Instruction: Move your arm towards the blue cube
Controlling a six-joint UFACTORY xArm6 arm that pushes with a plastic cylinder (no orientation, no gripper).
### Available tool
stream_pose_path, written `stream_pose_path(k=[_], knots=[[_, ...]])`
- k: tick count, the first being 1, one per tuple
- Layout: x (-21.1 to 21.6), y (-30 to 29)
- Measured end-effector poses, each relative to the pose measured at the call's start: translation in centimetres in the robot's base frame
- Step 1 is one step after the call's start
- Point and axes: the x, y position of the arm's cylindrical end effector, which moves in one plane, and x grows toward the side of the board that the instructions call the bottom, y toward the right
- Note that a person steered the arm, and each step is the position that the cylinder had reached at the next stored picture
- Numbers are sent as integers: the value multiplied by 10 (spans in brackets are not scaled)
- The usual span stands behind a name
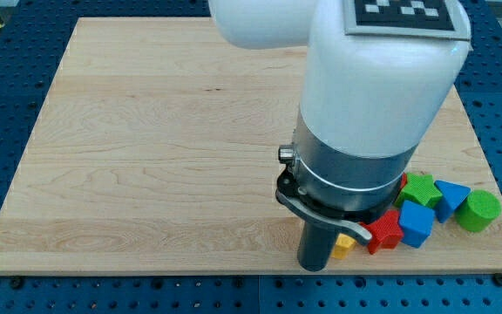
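The blue cube (416, 224) lies near the board's bottom right corner, between a red star-shaped block (385, 231) and a blue triangular block (451, 197). My tip (315, 267) rests on the board near its bottom edge, left of the whole cluster. A small yellow block (344, 247) lies just right of the tip, and the red star sits between the tip and the blue cube. The white and grey arm body (364, 113) hides the board above the tip.
A green star-shaped block (420, 187) and a green cylinder (478, 211) sit in the same cluster. A red block (402, 180) peeks out from behind the arm. The wooden board (146, 157) ends close below the tip and right of the cylinder.
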Motion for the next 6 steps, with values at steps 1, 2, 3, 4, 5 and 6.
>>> stream_pose_path(k=[1,2,3,4,5,6], knots=[[0,24],[0,35],[0,68],[0,79],[-1,102],[-1,110]])
